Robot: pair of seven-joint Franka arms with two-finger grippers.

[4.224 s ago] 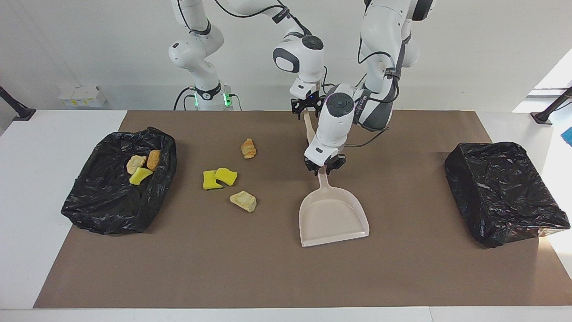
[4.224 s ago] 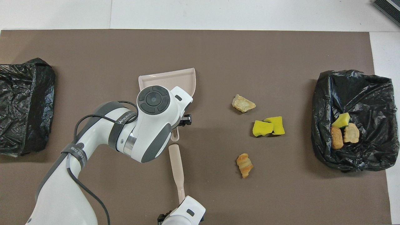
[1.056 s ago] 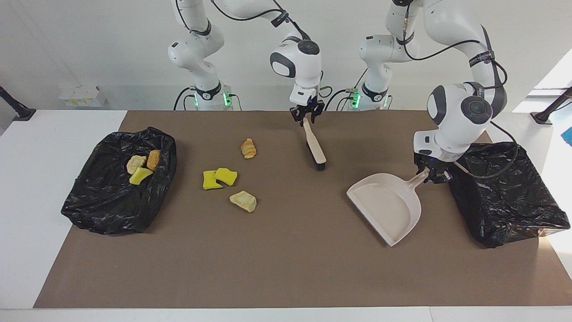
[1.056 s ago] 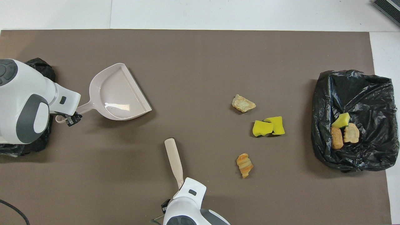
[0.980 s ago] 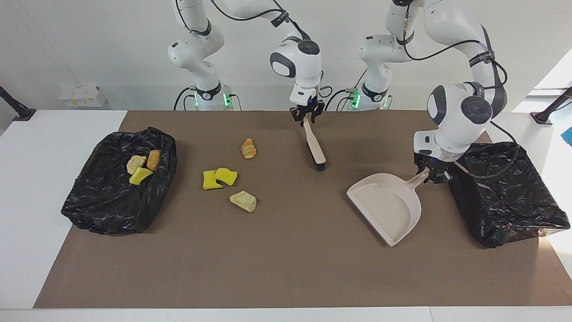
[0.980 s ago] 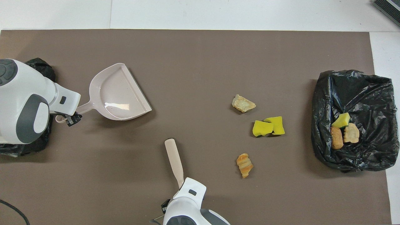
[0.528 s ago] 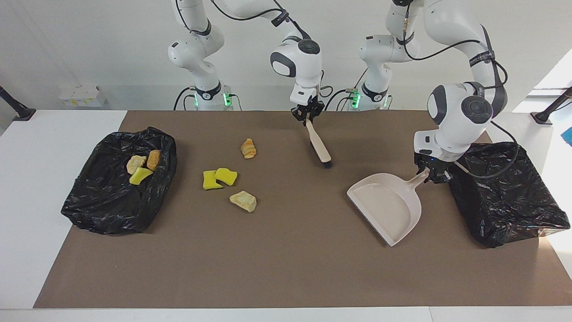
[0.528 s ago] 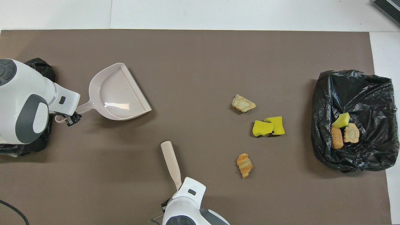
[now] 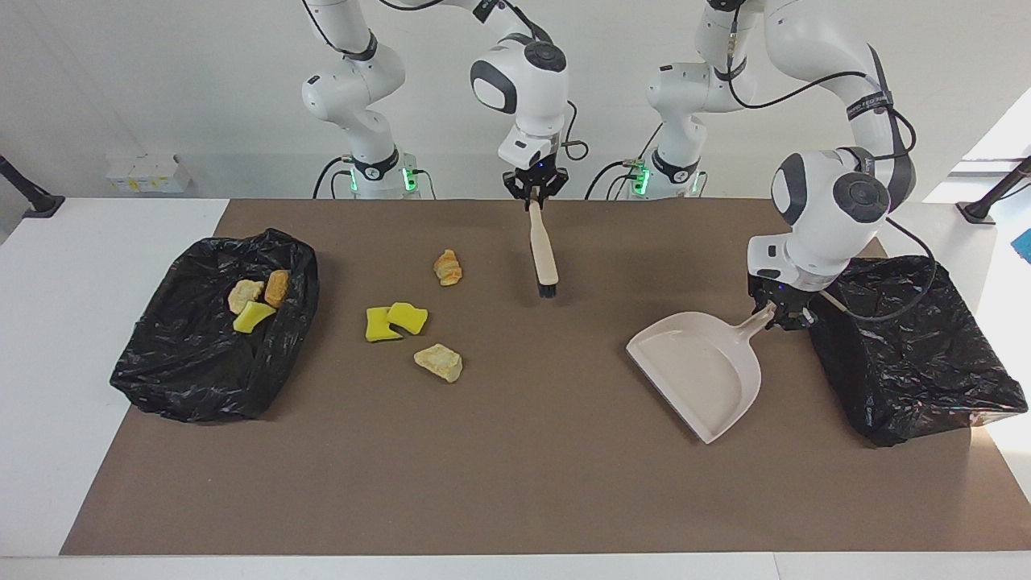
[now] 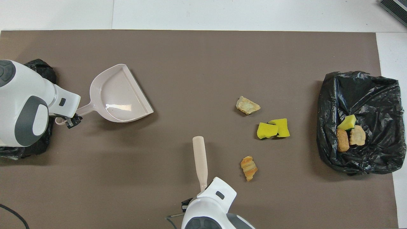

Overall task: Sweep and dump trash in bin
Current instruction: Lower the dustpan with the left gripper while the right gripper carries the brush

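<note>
Four pieces of trash lie on the brown mat: a bread lump [image 9: 447, 267], two yellow sponge chunks [image 9: 378, 324] [image 9: 408, 317] and another bread lump [image 9: 439, 362]. Three more pieces [image 9: 256, 302] lie in the black-bagged bin [image 9: 209, 362] at the right arm's end. My right gripper [image 9: 534, 192] is shut on the handle of a beige brush [image 9: 543, 250], whose bristle end hangs low over the mat beside the loose trash. My left gripper [image 9: 780, 316] is shut on the handle of the empty beige dustpan [image 9: 701, 374], beside the second bin [image 9: 910, 346].
The second black-bagged bin stands at the left arm's end of the table, partly under the left arm in the overhead view [image 10: 35, 146]. The brown mat [image 9: 515, 483] covers most of the white table. The dustpan [image 10: 119, 95] and brush [image 10: 199, 159] show in the overhead view.
The left arm carried the dustpan from mid-table to the bin at its own end and now holds still. The right gripper has risen and swung the brush toward the loose trash.
</note>
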